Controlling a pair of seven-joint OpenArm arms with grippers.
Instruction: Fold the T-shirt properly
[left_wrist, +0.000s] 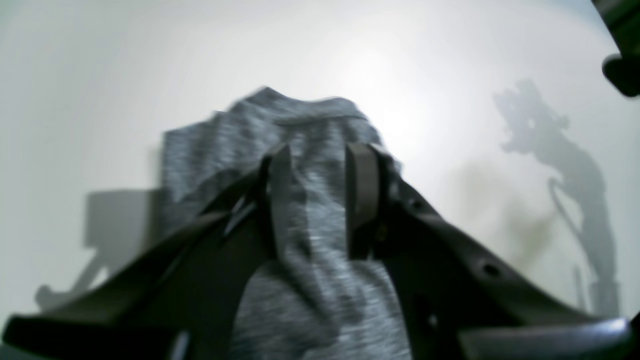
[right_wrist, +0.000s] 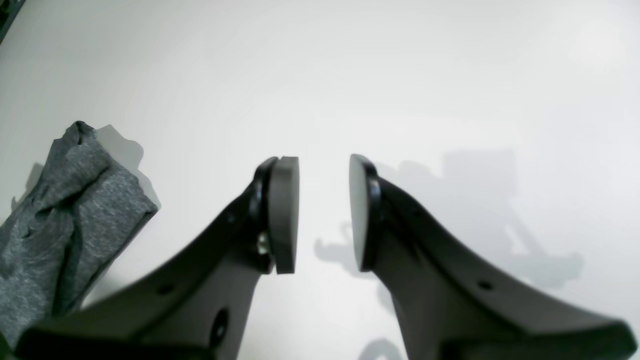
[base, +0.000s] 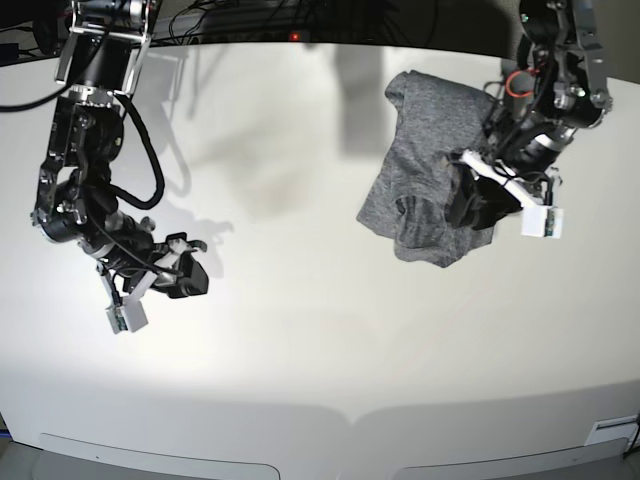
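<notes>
The T-shirt (base: 430, 170), heather-grey and bunched into a rumpled heap, lies on the white surface (base: 300, 330) on the robot's left side. The left pincer (left_wrist: 320, 200) is open above the cloth, which shows through the gap between its pads. The right pincer (right_wrist: 324, 210) hangs above bare surface well apart from the shirt, its pads parted with nothing between them

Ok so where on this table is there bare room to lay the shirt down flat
Bare patches: the wide middle between the right gripper and the T-shirt, and the whole front strip of the table. It is crowded at the far corner where the left gripper hovers over the bunched shirt.
</notes>
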